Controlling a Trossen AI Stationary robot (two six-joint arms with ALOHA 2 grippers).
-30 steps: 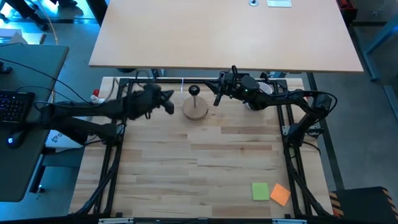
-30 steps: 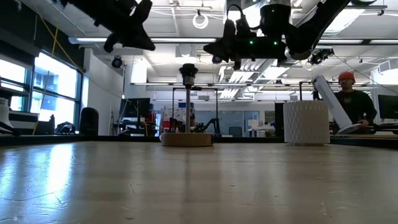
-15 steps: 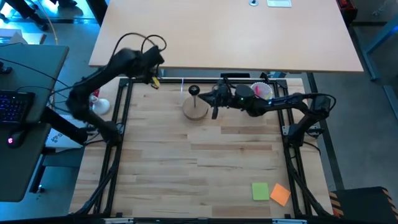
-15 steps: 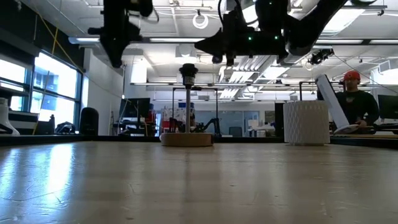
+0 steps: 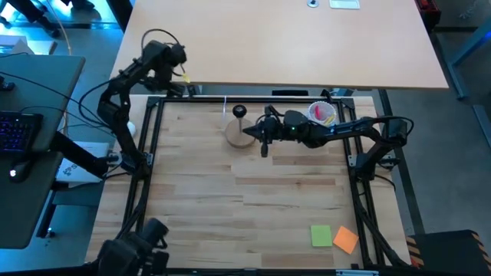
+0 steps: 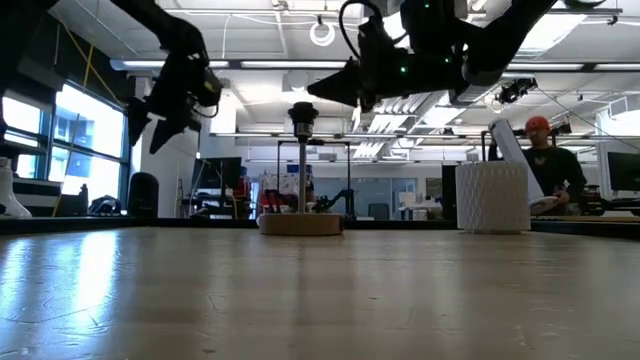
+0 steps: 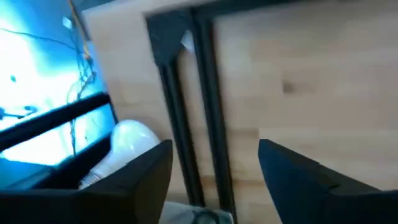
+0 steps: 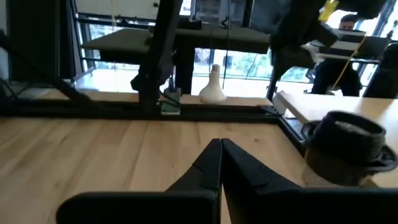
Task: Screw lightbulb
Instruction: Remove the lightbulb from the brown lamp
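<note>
- Left gripper [image 7: 214, 168] is hanging released above the surface's [image 5: 253, 199] far-left edge, lightbulb [image 7: 127, 144] lying just outside the frame.
- Right gripper [image 5: 263, 139] is hovering clenched, empty, beside the wooden stand [image 5: 241, 135].

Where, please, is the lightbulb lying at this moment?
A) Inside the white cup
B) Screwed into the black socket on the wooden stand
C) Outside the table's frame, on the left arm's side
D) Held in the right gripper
C: the lightbulb lies beyond the black frame rail, ahead of the open left gripper; the right gripper is shut and empty.
</note>
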